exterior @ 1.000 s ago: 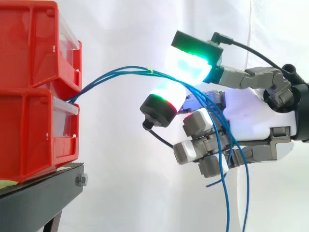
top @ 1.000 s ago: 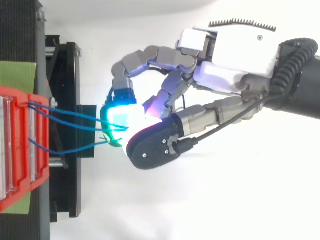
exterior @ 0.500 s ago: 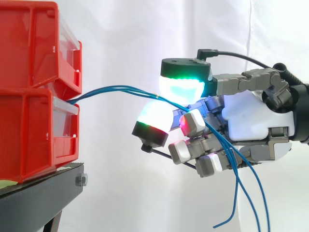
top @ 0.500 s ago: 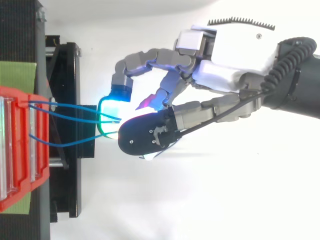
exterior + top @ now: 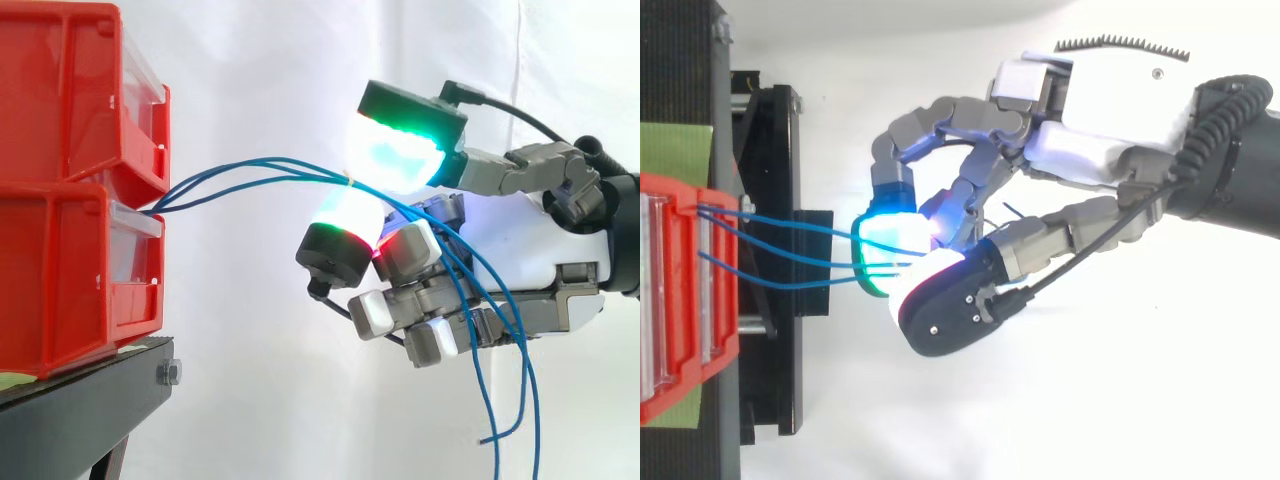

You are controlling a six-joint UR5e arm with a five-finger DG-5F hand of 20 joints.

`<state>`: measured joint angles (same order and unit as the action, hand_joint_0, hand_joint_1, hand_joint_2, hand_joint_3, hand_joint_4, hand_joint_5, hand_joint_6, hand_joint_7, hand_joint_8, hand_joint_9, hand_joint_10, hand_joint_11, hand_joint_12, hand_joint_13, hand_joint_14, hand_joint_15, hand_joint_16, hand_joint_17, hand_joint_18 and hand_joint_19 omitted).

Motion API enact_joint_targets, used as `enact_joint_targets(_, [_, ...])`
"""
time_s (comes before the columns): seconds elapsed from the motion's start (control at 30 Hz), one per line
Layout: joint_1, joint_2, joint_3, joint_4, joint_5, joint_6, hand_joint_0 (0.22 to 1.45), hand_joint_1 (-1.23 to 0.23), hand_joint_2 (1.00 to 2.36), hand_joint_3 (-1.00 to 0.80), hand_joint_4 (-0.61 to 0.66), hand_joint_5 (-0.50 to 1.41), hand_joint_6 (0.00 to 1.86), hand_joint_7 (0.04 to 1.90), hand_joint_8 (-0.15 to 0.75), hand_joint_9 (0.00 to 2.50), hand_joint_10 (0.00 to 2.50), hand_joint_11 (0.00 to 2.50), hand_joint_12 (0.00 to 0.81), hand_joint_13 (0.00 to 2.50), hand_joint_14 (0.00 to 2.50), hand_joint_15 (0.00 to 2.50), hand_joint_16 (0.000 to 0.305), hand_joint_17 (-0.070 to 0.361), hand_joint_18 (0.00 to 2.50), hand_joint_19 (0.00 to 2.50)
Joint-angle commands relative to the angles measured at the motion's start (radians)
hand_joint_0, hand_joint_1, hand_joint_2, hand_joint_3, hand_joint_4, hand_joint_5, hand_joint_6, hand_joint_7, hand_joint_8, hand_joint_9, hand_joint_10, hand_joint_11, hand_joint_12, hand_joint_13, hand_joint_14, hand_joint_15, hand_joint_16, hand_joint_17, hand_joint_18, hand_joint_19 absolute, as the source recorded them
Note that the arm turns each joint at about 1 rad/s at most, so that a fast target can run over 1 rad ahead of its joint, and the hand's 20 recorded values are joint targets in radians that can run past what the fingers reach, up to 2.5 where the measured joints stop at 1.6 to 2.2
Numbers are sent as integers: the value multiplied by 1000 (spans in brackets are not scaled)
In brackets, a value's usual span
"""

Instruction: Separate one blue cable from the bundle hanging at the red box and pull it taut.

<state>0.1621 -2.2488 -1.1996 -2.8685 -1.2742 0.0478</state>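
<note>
In the side view, the red bins (image 5: 70, 190) sit stacked at the right edge of the black stand (image 5: 80, 400). The blue cables (image 5: 320, 172) leave the gap between the bins and arc rightwards, slack, to the hand (image 5: 520, 250). Its fingers (image 5: 400, 150) are curled, and two glowing pads, one green and one white with red, close on the bundle from above and below. Past the pads the strands drape over the lower fingers and hang loose. In the top view, I count three cables (image 5: 790, 225) fanning from the bin's front (image 5: 725, 290) across the stand (image 5: 770, 160) into the pinching pads of the hand (image 5: 1110, 100), none drawn apart from the others.
</note>
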Motion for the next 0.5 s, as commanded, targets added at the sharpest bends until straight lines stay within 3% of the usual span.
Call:
enact_joint_targets(0.0, [-1, 0, 0, -6, 0, 0, 676, -891, 1000, -500, 147, -163, 889, 1188, 367, 1012, 24, 1027, 378, 971, 25, 707, 52, 117, 899, 849])
enact_joint_targets(0.2, [-1, 0, 0, -14, -2, 1, 576, -875, 1000, -500, 149, -134, 880, 1210, 363, 1026, 20, 1038, 378, 967, 25, 704, 52, 117, 889, 846])
enact_joint_targets(0.37, [1, 0, 0, -12, -4, 1, 502, -660, 1000, -500, 129, -109, 844, 1164, 372, 1027, 22, 839, 386, 977, 22, 687, 55, 124, 908, 853])
enact_joint_targets(0.47, [1, 0, 0, -12, -4, 1, 504, -615, 1000, -500, 127, -105, 824, 1181, 371, 1033, 21, 819, 388, 980, 24, 694, 55, 124, 910, 862])
